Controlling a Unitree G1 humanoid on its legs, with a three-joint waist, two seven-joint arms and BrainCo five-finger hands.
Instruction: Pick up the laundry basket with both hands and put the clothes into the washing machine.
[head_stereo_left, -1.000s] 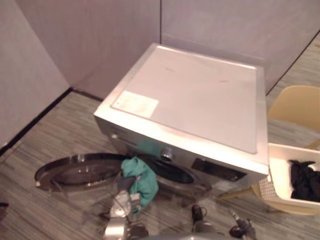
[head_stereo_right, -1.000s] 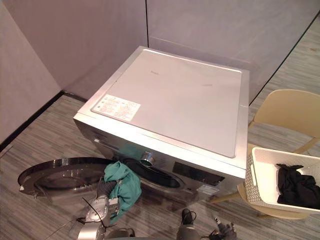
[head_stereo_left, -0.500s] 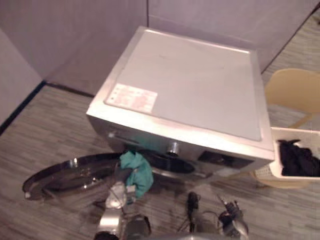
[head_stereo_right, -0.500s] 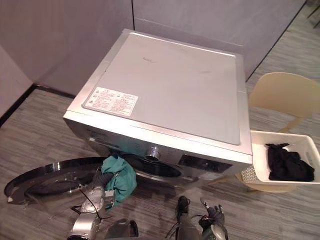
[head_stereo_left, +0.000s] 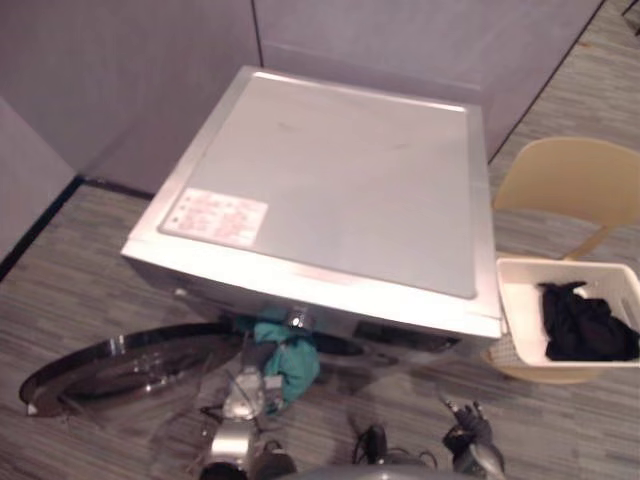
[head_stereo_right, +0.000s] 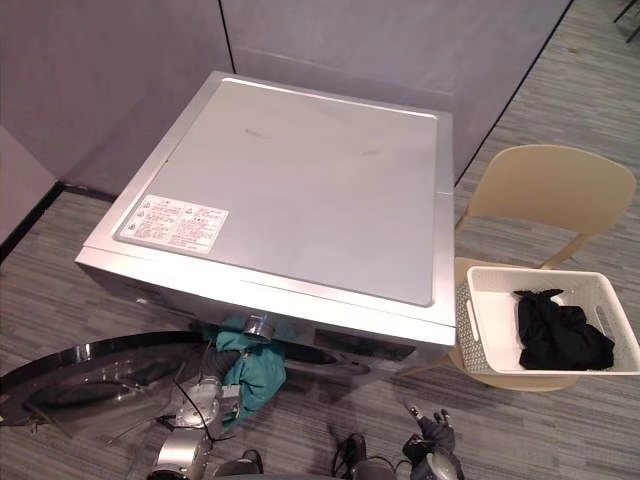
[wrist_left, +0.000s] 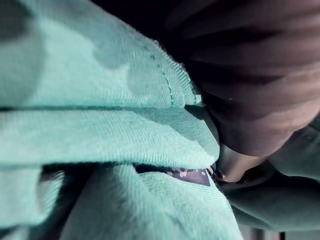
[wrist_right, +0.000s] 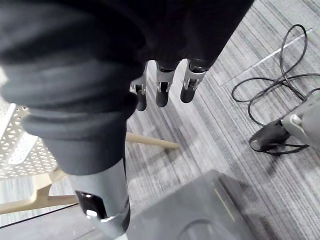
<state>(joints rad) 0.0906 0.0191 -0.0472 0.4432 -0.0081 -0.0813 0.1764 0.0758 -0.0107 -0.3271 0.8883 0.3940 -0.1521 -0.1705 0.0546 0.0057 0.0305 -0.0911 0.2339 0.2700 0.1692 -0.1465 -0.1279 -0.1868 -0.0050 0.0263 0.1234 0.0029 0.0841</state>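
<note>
The teal garment (head_stereo_right: 255, 365) is bunching over the left robot hand (head_stereo_right: 212, 398) at the washing machine's (head_stereo_right: 290, 190) door opening. Cloth is covering the hand, which is gripping the garment. The right robot hand (wrist_right: 161, 92) is hanging slack and empty in front of the machine. To the machine's right, the laundry basket (head_stereo_right: 478, 318) is holding a black garment (head_stereo_right: 560, 335) — probably soft, light and floppy, best gathered at its middle.
</note>
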